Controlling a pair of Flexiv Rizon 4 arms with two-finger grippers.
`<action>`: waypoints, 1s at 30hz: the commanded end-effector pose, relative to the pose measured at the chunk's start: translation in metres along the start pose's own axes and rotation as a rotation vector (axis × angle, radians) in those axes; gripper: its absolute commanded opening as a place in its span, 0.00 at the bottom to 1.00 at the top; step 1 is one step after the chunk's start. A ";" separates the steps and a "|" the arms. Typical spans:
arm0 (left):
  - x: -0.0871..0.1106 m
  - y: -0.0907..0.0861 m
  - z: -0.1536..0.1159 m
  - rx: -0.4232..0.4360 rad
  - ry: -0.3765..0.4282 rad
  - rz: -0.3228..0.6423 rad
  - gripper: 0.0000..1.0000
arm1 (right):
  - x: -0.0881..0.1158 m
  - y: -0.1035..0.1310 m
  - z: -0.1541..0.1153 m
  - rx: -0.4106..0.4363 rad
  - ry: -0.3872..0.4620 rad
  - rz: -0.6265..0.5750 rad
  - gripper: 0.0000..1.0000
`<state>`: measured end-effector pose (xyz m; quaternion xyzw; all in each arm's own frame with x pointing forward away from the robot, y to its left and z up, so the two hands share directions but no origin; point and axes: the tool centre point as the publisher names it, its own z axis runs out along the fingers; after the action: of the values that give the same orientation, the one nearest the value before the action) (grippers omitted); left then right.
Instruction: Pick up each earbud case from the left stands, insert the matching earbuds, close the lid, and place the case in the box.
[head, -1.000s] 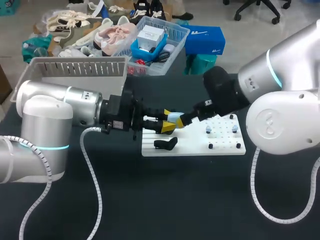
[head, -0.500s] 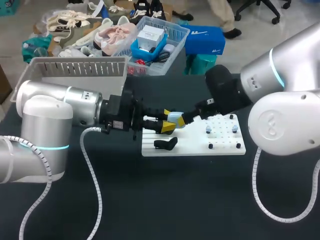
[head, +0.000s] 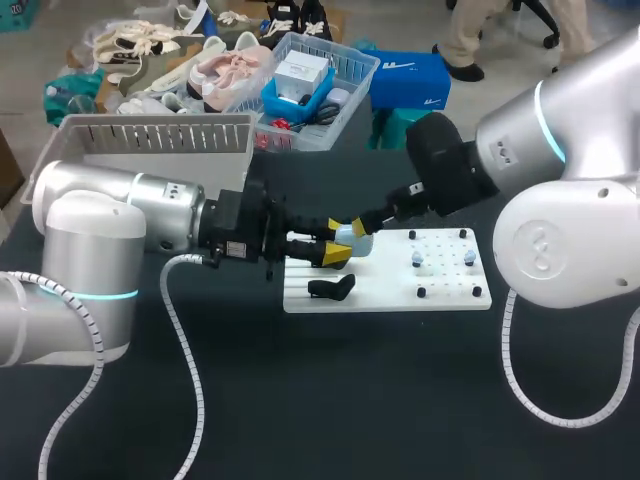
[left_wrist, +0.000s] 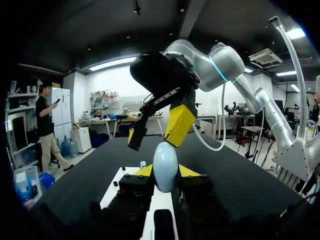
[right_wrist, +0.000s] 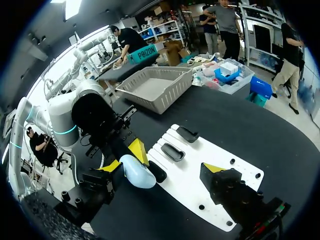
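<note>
My left gripper (head: 338, 250) is shut on a light blue earbud case (head: 349, 242), held just above the left end of the white stand board (head: 390, 296). In the left wrist view the case (left_wrist: 165, 166) stands upright between the yellow fingertips (left_wrist: 143, 171). My right gripper (head: 366, 224) hangs open right over the case, one yellow finger (left_wrist: 179, 123) close above its top. In the right wrist view the case (right_wrist: 136, 172) lies between the wide-apart fingers, near one of them. A black case (head: 330, 288) rests on the board. Earbuds (head: 417, 260) sit on pegs at its right end.
A grey slatted box (head: 150, 142) stands at the back left of the table. Two black cases (right_wrist: 173, 151) lie on the board's stands in the right wrist view. My left arm's cable (head: 185, 340) loops over the dark tabletop in front.
My right gripper has risen slightly, still open over the case. The left gripper and the blue case have kept still.
</note>
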<state>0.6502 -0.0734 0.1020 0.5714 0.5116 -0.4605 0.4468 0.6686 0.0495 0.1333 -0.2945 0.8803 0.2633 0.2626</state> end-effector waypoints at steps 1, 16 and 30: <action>0.000 -0.001 0.001 -0.006 0.000 0.001 0.00 | -0.004 0.002 -0.002 0.021 0.004 -0.002 1.00; 0.000 -0.001 0.001 -0.006 0.000 0.001 0.00 | 0.021 0.012 -0.012 -0.006 0.025 0.024 1.00; 0.000 -0.001 0.001 -0.006 0.000 0.001 0.00 | 0.032 0.016 -0.009 -0.036 0.037 0.040 1.00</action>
<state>0.6502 -0.0734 0.1021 0.5714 0.5116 -0.4605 0.4468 0.6342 0.0434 0.1255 -0.2857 0.8866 0.2769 0.2359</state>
